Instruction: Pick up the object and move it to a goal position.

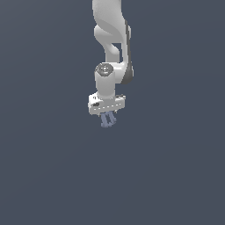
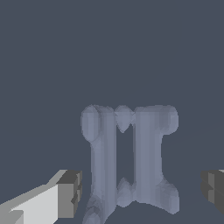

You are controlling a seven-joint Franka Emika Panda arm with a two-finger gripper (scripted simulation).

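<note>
While the arm hangs straight down in the exterior view, its end effector (image 1: pixel 107 117) points at the surface with the object (image 1: pixel 107 120) directly beneath the white block. In the wrist view the fingertips (image 2: pixel 70 192) stand spread, one on each side of the object (image 2: pixel 129 159), with visible gaps, so nothing is pinched. Judgement: the straddling pose suits a closing grasp across the object's two parallel lavender bars. Whether the object rests on the surface or the fingers have reached its level cannot be told. The tabletop (image 1: pixel 48 176) is a uniform dark slate-grey plane, featureless. No goal marker is visible in either view.
</note>
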